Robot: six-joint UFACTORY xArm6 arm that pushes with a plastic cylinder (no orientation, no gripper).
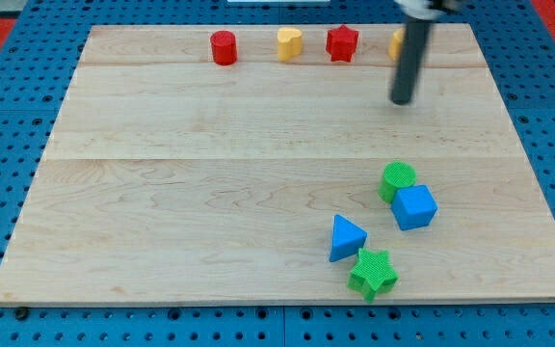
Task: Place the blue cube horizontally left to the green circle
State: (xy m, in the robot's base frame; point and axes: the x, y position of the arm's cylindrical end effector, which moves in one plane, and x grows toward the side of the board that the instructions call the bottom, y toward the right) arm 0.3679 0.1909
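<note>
The blue cube (414,207) sits at the view's lower right, touching the lower right side of the green circle (398,179). My tip (403,100) is well above both, toward the view's top, apart from them by a wide gap. The rod rises from the tip to the view's top edge.
A blue triangle (346,238) and a green star (373,274) lie left of and below the cube. Along the top of the wooden board (162,193) stand a red cylinder (224,47), a yellow block (289,43), a red star (342,42) and a yellow block (395,43) partly hidden by the rod.
</note>
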